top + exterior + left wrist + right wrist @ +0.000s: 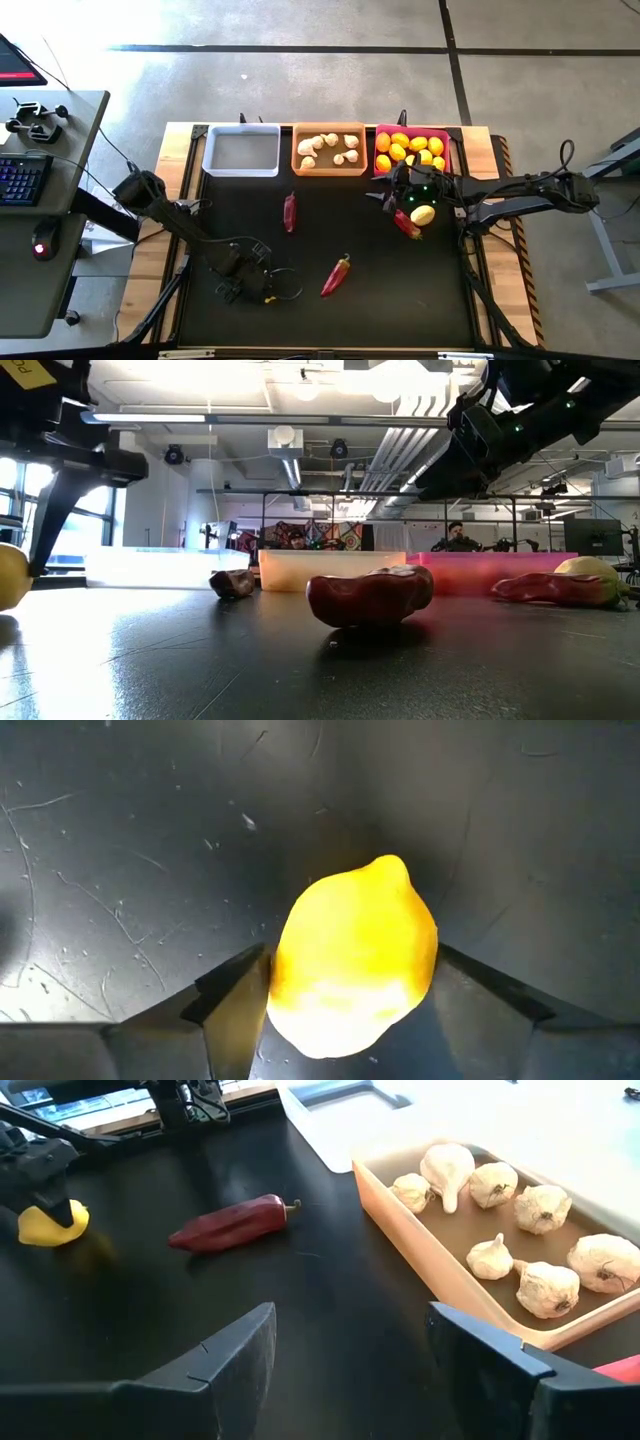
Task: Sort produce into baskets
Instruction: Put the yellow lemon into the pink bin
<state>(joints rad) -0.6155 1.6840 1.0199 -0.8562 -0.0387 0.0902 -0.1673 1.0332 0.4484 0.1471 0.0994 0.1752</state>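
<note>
Lemon (352,958) sits clamped between the left gripper's (262,290) fingers on the mat, while the right gripper (350,1342) hangs spread, empty, beside the magenta basket (446,133).

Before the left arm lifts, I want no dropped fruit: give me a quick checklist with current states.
1. Lemon sits between the left pincer fingers: ok.
2. Fingers fully closed on the lemon: cannot tell.
3. Pink basket has room for another lemon: ok, though nearly full.
4. Path from the left pincer to the pink basket is free: not ok, the right pincer is open beside that basket, above a lemon and a chili.
5. Chilies off the left pincer: ok.
</note>
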